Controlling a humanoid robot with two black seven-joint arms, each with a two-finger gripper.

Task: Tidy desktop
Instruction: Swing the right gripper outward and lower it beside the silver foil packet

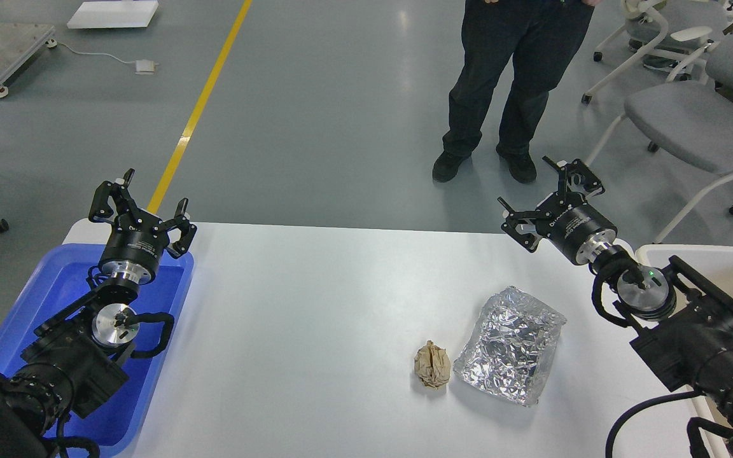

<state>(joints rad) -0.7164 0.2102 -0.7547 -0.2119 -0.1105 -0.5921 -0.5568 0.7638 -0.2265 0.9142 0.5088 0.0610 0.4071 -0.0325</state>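
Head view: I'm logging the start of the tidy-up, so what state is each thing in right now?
Left gripper: open, empty, raised over the blue tray.
Right gripper: open, empty, above the far table edge.
Paper ball: crumpled, lying on the desktop.
Foil bag: wrinkled, lying flat beside the ball.
Blue tray: contents not visible.
White tub: mostly hidden by the arm.

**Surfaces in front of me**

The desktop (315, 305) is smooth white with a soft sheen. The foil sheet (511, 344) is crinkled, shiny metal. The crumpled ball (432, 364) is matt brown, probably paper. The blue tray (55, 289) is glossy plastic; the cream tub (732, 267) looks like smooth plastic too
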